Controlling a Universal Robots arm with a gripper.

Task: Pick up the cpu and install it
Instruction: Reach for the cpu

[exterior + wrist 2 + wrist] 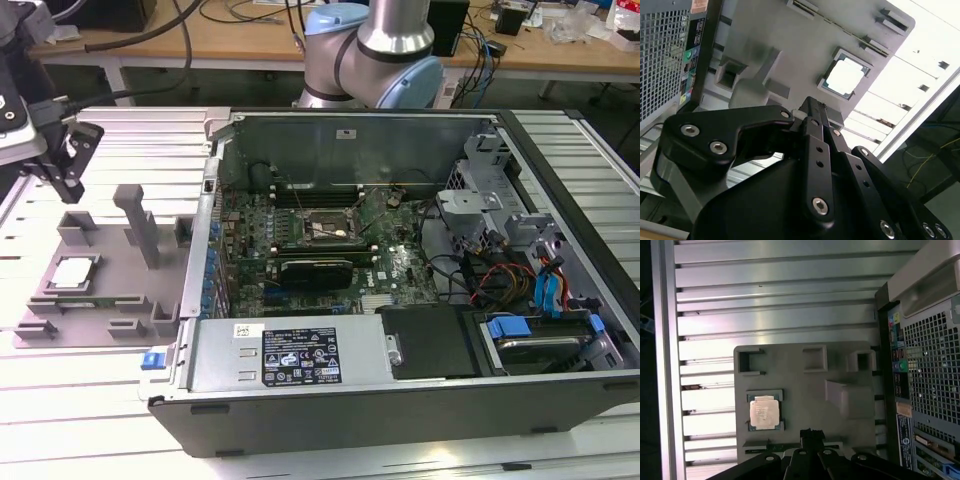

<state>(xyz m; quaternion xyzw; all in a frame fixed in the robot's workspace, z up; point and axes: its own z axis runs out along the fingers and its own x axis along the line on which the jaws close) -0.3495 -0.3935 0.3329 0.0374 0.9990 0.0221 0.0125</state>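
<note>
cpu [75, 272]: likely light, stiff, slick-topped, fragile; grip opposite edges.
Place: grey holder [110, 270], nine o'clock of case [215, 355].
pincer [810, 434]: together, empty.

Cpu [74, 272] in holder [118, 288], exterior view's left of computer case [400, 415].

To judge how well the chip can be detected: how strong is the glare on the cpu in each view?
Second wrist view: the cpu is washed out nearly white, as is the slatted table. First wrist view: milder shine, its metal top reads grey. Exterior view: pale top, evenly lit.
</note>
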